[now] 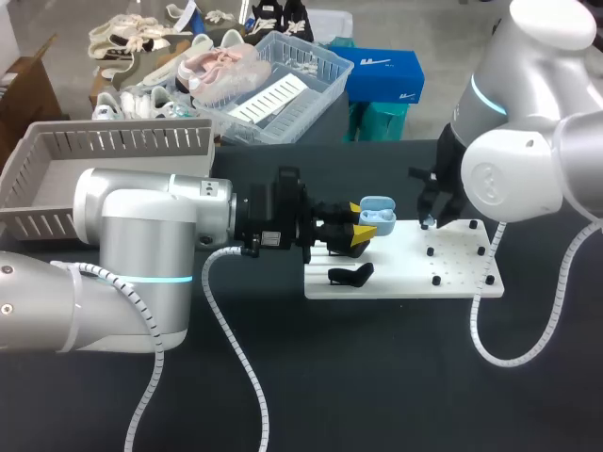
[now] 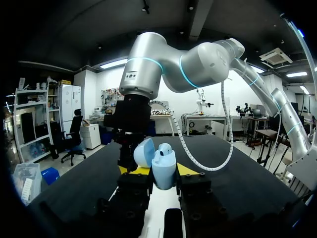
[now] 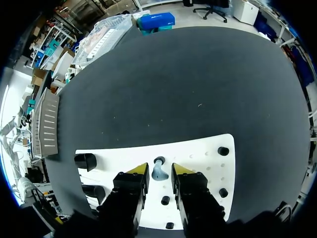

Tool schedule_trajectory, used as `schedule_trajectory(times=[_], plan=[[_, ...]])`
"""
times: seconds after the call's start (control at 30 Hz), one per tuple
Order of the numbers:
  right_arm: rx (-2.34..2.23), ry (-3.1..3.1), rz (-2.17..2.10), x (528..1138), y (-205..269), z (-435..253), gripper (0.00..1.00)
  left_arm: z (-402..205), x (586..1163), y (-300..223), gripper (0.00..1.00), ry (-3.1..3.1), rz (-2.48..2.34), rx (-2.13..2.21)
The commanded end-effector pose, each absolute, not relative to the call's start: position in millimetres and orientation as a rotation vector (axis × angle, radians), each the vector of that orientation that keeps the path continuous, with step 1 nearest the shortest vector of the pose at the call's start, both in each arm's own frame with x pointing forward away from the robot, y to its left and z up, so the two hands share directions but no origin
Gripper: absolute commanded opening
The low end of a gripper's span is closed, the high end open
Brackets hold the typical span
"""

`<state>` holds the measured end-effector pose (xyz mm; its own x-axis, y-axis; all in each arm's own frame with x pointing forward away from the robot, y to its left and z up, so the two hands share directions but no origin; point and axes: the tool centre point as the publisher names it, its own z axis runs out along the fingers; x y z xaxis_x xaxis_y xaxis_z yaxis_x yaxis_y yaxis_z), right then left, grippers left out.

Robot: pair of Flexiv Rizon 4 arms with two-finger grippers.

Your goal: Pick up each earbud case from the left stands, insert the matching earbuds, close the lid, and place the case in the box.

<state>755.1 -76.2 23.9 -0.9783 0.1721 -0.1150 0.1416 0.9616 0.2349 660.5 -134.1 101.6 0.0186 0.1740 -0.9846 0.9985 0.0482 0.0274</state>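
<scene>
Head view: left gripper [image 1: 356,233] comes in from the left, out over the far-left part of the white board [image 1: 452,282]. It's clamped on the earbud case [image 1: 377,215], a light blue one with its lid hinged open, held just above the board. A black stand [image 1: 350,275] lies on the board just below the gripper. The right gripper [image 1: 429,215] hangs over the board's far edge, just right of the case. Can't tell its finger state from up here. The grey slatted box [image 1: 122,141] sits at the table's [image 1: 377,386] far left, well apart from the board.

Left wrist view: left gripper [image 2: 158,171] has both fingers pressed on the earbud case [image 2: 163,171] from either side. Case is upright, lid [image 2: 144,152] swung back toward the right arm. A rounded seated earbud [image 2: 166,148] shows at the case's mouth (only its top is visible). The right gripper [image 2: 128,136] hangs just beyond the case, pointing down.

Right wrist view: right gripper [image 3: 159,171] points down at the white board [image 3: 198,153], fingers spread slightly. A light blue loose earbud [image 3: 158,169] stands on the board between them, with a thin gap on each side, so nothing is pinched. Black pegs [image 3: 223,150] dot the board beside the gripper, two black stands [image 3: 85,161] on its other side. The box [image 3: 48,124] lies beyond the board, well apart.
</scene>
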Motion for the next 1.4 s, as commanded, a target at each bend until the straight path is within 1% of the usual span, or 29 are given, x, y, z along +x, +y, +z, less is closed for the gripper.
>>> schedule_trajectory(times=[0.03, 0.23, 0.33, 0.53, 0.67, 0.7, 0.8, 0.87, 0.97, 1.03, 1.4], plan=[[0.237, 2.985, 0.342, 758.1, -74.9, 23.3, 0.25, 101.0, 660.4, -134.5, 0.0, 1.341, -1.066, 1.306], [0.24, 2.987, 0.339, 757.5, -73.9, 23.4, 0.26, 101.0, 660.4, -134.5, 0.0, 1.341, -1.066, 1.306], [0.24, 2.988, 0.337, 756.3, -73.2, 23.8, 0.29, 101.0, 660.4, -134.5, 0.0, 1.341, -1.066, 1.306], [0.251, 2.988, 0.333, 753.4, -73.8, 23.2, 0.29, 101.0, 660.4, -134.5, 0.0, 1.341, -1.066, 1.306], [0.255, 2.987, 0.329, 752.0, -74.9, 22.7, 0.27, 101.0, 660.4, -134.5, 0.0, 1.341, -1.066, 1.306], [0.257, 2.987, 0.329, 751.8, -75.3, 22.5, 0.24, 101.0, 660.4, -134.5, 0.0, 1.341, -1.066, 1.306], [0.263, 2.987, 0.332, 751.7, -76.0, 22.2, 0.08, 101.0, 660.4, -134.5, 0.0, 1.341, -1.066, 1.306], [0.266, 2.987, 0.333, 751.6, -76.2, 22.1, 0.09, 101.0, 660.4, -134.5, 0.0, 1.341, -1.066, 1.306], [0.265, 2.985, 0.334, 750.9, -76.3, 23.0, 0.06, 101.0, 660.4, -134.5, 0.0, 1.341, -1.066, 1.306], [0.264, 2.984, 0.335, 750.8, -76.2, 23.4, 0.0, 101.0, 660.4, -134.5, 0.0, 1.341, -1.066, 1.306], [0.264, 2.966, 0.346, 739.7, -75.7, 43.3, 0.0, 101.0, 660.4, -134.5, 0.0, 1.341, -1.066, 1.306]])
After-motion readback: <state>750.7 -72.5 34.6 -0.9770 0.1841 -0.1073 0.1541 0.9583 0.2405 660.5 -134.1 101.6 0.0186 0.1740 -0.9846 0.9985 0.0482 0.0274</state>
